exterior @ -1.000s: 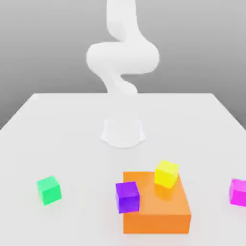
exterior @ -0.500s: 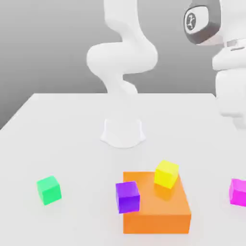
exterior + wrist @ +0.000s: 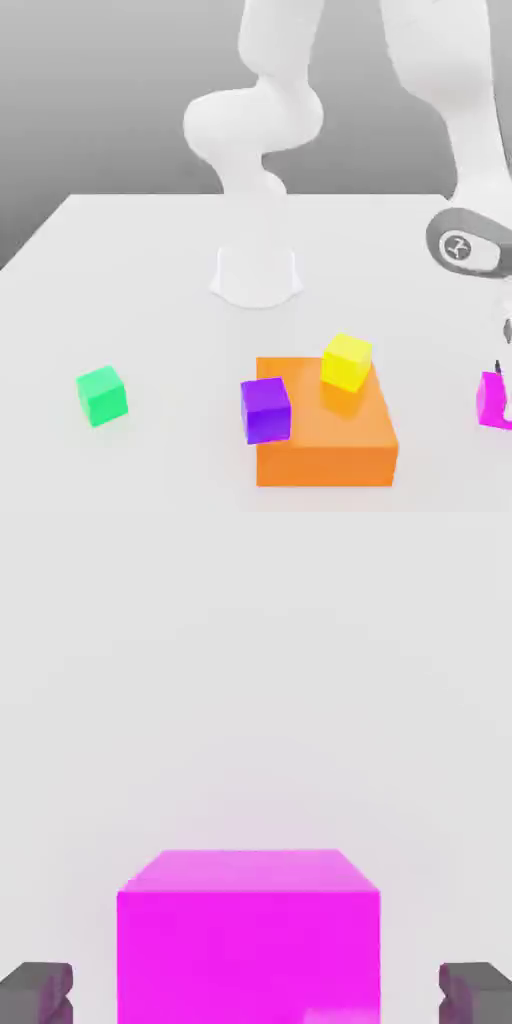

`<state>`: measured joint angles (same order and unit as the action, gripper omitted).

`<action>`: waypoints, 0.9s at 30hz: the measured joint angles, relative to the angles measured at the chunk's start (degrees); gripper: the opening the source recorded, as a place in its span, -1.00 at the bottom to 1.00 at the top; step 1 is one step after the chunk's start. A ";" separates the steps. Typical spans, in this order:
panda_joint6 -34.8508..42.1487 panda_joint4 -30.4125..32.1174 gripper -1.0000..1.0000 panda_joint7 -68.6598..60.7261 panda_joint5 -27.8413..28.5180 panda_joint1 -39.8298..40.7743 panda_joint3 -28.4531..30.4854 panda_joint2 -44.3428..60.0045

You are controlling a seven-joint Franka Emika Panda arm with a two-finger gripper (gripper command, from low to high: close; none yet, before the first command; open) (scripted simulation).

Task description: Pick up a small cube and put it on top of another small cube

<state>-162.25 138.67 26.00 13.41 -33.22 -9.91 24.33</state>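
1. The magenta cube (image 3: 491,399) sat flat on the table at about four o'clock from the arm's base (image 3: 256,276) in the exterior view, hard against that view's right edge.
2. Being a cube, it had no long axis. In the hand view the magenta cube (image 3: 248,937) showed one broad face square to the camera, with its top face level.
3. The table (image 3: 150,300) was plain matte white, and a smooth grey backdrop rose behind it.
4. At about six o'clock from the base lay a large orange block (image 3: 325,432). A yellow cube (image 3: 347,361) stood on its top, and a violet cube (image 3: 265,409) sat there too, at the edge toward the exterior view's left.
5. A green cube (image 3: 101,394) rested alone at about seven o'clock from the base, well apart from the rest.
6. The white arm (image 3: 455,110) bent down over the magenta cube.
7. In the hand view the gripper (image 3: 255,992) straddled the cube, with one dark fingertip (image 3: 37,990) on one side and the other fingertip (image 3: 478,990) on the opposite side.
8. A sliver of table showed between each fingertip and the cube's side faces, so the pincer was released, parted a little wider than the cube and grasping nothing.
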 joint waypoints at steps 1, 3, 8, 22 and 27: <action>0.01 0.00 -1.00 0.02 0.02 0.01 0.00 0.00; 0.05 0.00 -1.00 0.06 0.06 0.02 -0.02 0.00; 3.65 0.99 -1.00 -1.81 -2.37 1.49 -2.04 -4.59; 18.45 14.86 -1.00 -12.56 -14.69 12.59 1.81 -34.07; 23.30 20.36 -1.00 -14.01 -15.59 15.78 5.52 -44.37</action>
<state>-138.96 159.03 11.98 -2.17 -17.44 -4.39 -20.04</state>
